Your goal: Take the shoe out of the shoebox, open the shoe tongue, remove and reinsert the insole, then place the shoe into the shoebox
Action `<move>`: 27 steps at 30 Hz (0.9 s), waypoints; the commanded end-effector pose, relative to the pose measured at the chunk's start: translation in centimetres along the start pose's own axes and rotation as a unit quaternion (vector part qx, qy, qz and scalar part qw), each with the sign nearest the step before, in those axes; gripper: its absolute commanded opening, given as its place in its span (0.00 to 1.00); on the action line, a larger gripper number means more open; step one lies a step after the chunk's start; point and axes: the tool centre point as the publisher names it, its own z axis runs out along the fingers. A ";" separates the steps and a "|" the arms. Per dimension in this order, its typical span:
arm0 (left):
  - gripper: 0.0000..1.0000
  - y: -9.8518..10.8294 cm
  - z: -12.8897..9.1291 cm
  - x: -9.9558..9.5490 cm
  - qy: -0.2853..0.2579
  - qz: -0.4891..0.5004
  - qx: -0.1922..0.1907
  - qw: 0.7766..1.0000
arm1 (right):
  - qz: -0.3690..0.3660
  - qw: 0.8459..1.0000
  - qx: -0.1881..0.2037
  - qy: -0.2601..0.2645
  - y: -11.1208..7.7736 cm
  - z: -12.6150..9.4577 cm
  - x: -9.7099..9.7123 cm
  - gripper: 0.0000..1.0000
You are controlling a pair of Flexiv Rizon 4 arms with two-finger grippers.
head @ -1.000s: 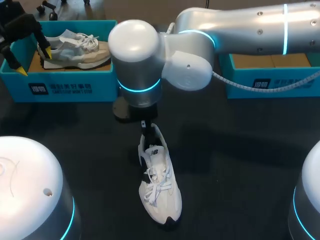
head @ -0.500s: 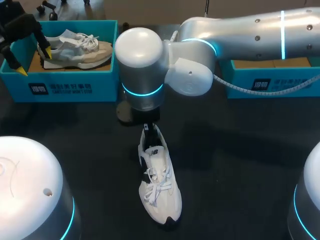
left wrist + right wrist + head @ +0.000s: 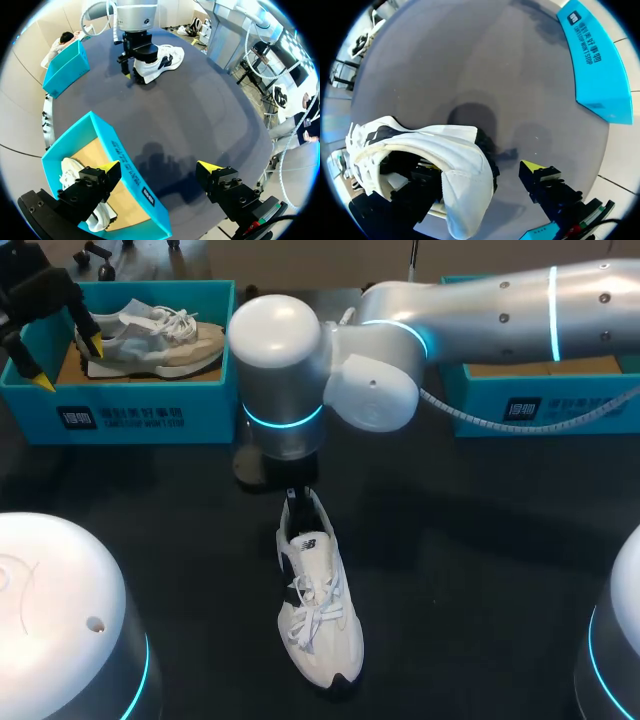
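A white shoe (image 3: 318,610) lies on the dark table, out of its box, heel toward the robot's right gripper (image 3: 480,172). That gripper's fingers stand apart, 1 inside the heel opening and 1 outside, clear of the shoe. The left gripper (image 3: 159,170) hangs open over the left shoebox (image 3: 130,405) edge. The step seems to be gripping the shoe by its heel. It likely needs a pinch on the heel wall, not the insole alone. Count: 2 shoes, the other one (image 3: 150,335) boxed, 2 shoeboxes, the second (image 3: 545,405) on the right.
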 end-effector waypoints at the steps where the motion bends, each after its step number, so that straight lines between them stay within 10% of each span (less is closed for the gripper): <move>1: 1.00 0.0 -0.1 0.0 0.001 0.000 -0.001 1.000 | -0.002 1.000 -0.001 0.006 -0.1 0.2 0.1 0.80; 9: 1.00 0.0 -0.1 0.0 0.001 0.000 -0.001 1.000 | -0.008 1.000 -0.008 0.010 -0.2 0.6 0.6 0.48; 11: 1.00 0.0 -0.1 0.0 0.001 0.000 -0.001 1.000 | -0.007 1.000 -0.012 0.009 -0.4 0.6 0.8 0.31; 12: 1.00 0.0 -0.1 0.0 0.001 0.000 -0.001 1.000 | -0.006 1.000 -0.013 0.009 -0.4 0.6 0.8 0.00; 27: 1.00 0.0 -0.1 0.0 0.001 0.000 -0.001 1.000 | 0.010 0.999 0.021 -0.024 -1.9 -3.4 0.6 0.00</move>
